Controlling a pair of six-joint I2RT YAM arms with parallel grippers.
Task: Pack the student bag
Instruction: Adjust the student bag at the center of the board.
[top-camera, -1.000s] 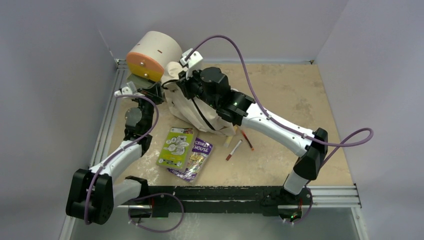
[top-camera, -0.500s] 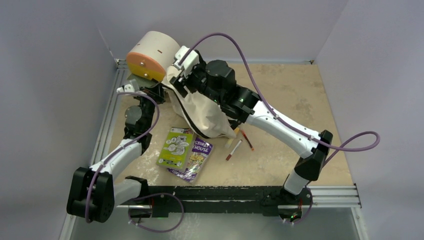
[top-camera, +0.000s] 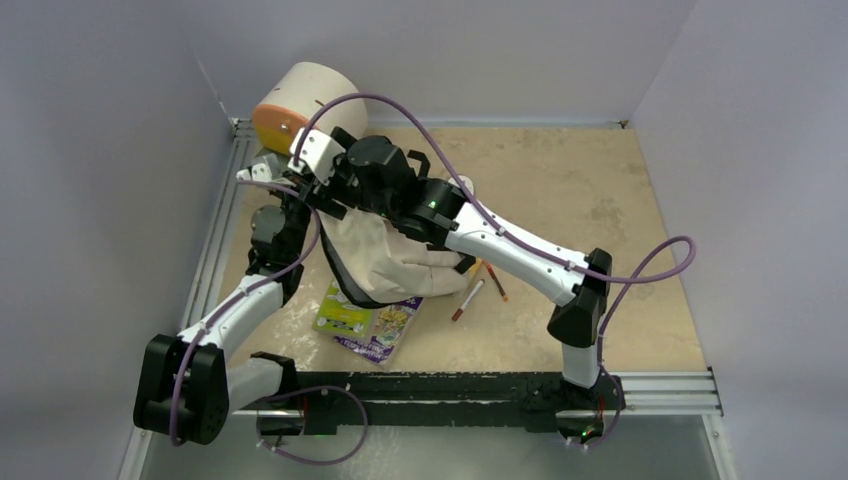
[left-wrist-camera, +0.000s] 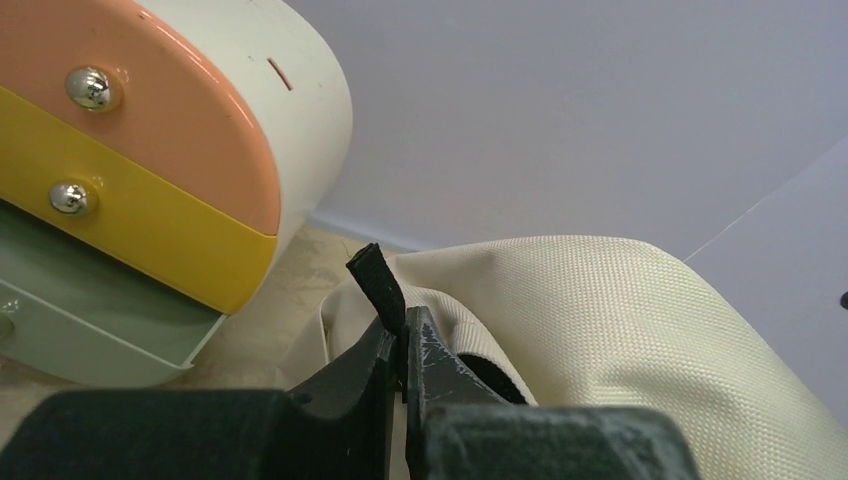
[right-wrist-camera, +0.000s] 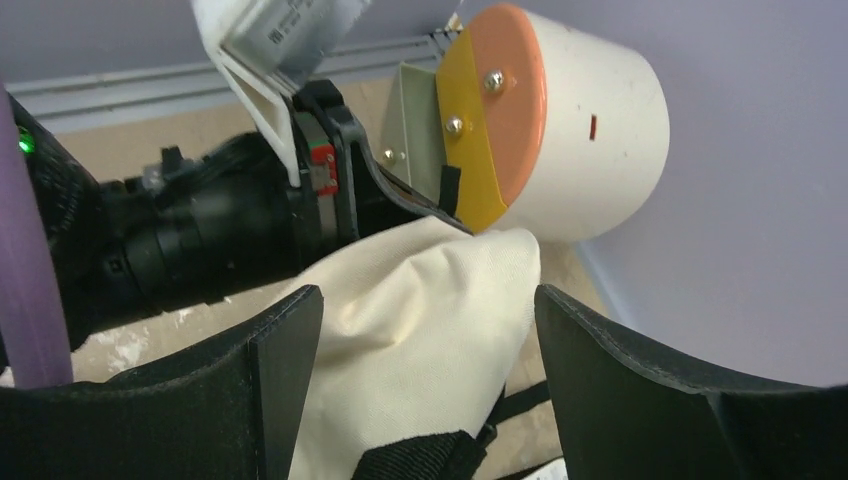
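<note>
Meanwhile, at the table's (top-camera: 560, 190) far-left corner, my left gripper (left-wrist-camera: 403, 340) is clenched on the black tab (left-wrist-camera: 376, 285) of the student bag (top-camera: 385, 262), beside the drawer unit (top-camera: 300, 95). My right gripper (right-wrist-camera: 425, 315) hangs spread and empty, cream fabric just below its fingers (right-wrist-camera: 285, 345). The student bag slumps from that corner toward the near edge, overlapping the books (top-camera: 375, 325); free room lies rightward.

student bag (top-camera: 385, 262) left-centre | drawer unit (top-camera: 312, 90) behind | books (top-camera: 375, 322) in front

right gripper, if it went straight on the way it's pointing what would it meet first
Probably the soft cream fabric backpack, right between the open fingers of the right gripper; the cream-and-orange drawer unit sits beyond.
</note>
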